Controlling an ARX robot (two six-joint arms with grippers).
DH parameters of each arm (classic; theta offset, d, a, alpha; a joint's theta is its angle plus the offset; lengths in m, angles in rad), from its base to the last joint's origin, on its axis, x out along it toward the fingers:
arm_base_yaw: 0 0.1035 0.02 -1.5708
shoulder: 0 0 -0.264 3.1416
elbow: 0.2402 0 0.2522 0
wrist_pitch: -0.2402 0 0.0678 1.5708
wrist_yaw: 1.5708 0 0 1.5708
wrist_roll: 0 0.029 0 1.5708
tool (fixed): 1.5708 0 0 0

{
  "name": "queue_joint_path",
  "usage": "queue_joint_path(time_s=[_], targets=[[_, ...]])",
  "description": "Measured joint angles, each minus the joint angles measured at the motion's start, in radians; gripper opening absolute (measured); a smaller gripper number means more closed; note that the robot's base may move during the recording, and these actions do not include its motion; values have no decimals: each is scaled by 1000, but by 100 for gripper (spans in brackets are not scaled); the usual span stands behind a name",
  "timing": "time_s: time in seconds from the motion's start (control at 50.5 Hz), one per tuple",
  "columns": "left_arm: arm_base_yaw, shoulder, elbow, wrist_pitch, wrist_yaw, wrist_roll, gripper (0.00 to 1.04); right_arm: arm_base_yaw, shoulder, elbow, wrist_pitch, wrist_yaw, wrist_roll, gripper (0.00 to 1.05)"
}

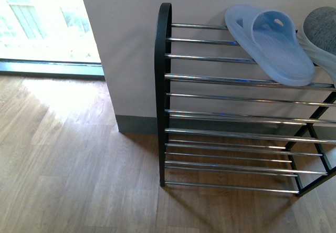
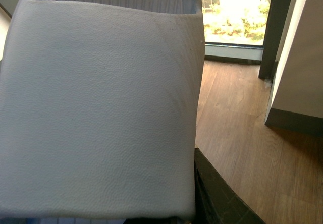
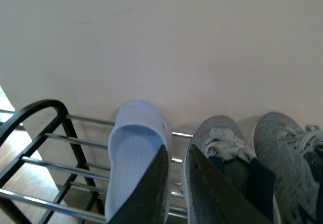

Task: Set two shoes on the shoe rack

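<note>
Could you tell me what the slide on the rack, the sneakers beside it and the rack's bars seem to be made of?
The slide looks like one-piece moulded rubber or foam, pale blue and matte. The sneakers seem grey knit fabric: speckled weave, laces, darker lining. The rack's bars look like chromed metal, bright with mirror-like highlights; its end frame appears to be black painted metal.

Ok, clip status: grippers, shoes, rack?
Left gripper's view is filled by a pale slide, apparently held. Right fingers empty, above the rack's top tier, which carries one slide and both sneakers. No obstruction visible.
</note>
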Motion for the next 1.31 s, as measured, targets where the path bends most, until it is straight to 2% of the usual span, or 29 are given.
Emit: queue_joint_path(time_s=[0.059, 0.496, 0.535, 0.614, 0.714, 0.793, 1.308], targets=[[0, 0, 0, 0, 0, 0, 2, 23, -46, -51, 4, 17, -2, 1], [0, 0, 0, 0, 0, 0, 2, 122, -337, -259, -77, 113, 3, 2], [0, 0, 0, 0, 0, 0, 2, 158, -370, -275, -97, 174, 3, 2], [0, 0, 0, 0, 0, 0, 2, 199, -425, -294, -130, 185, 3, 2], [0, 0, 0, 0, 0, 0, 2, 203, -489, -315, -173, 193, 3, 2], [0, 0, 0, 0, 0, 0, 2, 204, -510, -356, -145, 195, 3, 2], [0, 0, 0, 0, 1, 0, 2, 204, -859, -358, -471, 195, 3, 2]])
